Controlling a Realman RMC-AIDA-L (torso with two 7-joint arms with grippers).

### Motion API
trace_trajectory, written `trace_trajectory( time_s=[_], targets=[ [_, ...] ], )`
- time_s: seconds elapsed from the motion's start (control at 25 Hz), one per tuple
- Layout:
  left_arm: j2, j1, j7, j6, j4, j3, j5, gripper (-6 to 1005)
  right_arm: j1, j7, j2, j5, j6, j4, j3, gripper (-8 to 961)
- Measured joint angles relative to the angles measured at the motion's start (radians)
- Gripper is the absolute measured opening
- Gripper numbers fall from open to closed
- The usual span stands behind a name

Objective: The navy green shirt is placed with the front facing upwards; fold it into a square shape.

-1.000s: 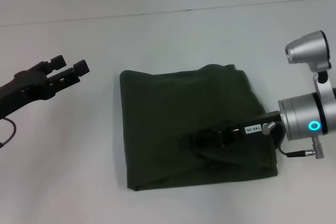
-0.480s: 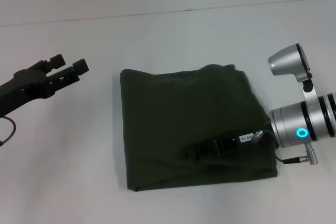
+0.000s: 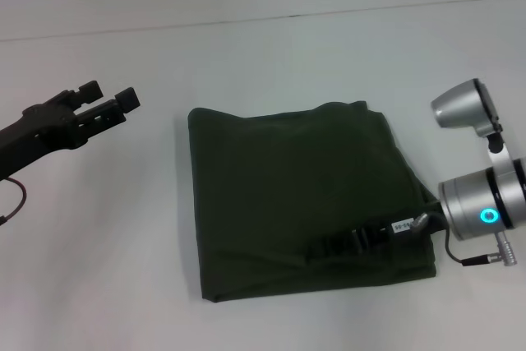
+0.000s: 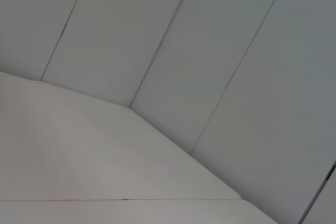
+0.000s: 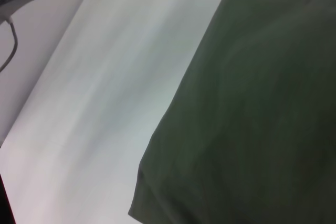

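Right gripper (image 3: 316,248) lies low over the navy green shirt (image 3: 296,195), reaching in from the shirt's right edge toward the middle of its near half; its dark fingers blend with the cloth, so whether they are apart or closed on the fabric cannot be told. Behind it the silver wrist with a lit blue ring sits just off the shirt's right side.

That shirt is folded into a roughly square block, plain green side up, flat on the white table (image 3: 246,63). Its left and near edges run fairly straight, the far edge bulges a little near the far right corner, and the right side slants outward toward the near right corner. From the right wrist view, the shirt (image 5: 252,108) fills most of the picture, one folded corner and a long straight edge lying on the bare table (image 5: 89,103).

Left gripper (image 3: 107,100) hangs well apart from the shirt, off its far left corner, above the table, with its two fingers spread and nothing between them. The left wrist view shows only the table surface (image 4: 79,161) and a pale panelled wall (image 4: 210,51) beyond it.
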Motion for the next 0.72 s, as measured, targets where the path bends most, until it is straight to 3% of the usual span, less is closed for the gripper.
trace_trajectory(
  time_s=[0.4,0.72],
  targets=[
    [0.000,0.000,0.001,-0.009,0.000,-0.001,0.000,917,-0.009,-0.090,-0.006,0.094,-0.093,-0.042,0.004,49],
    [-0.002,-0.005,0.001,-0.012,0.000,-0.002,-0.004,917,0.082,-0.092,0.025,0.095,-0.004,-0.006,-0.008,48]
  ],
)
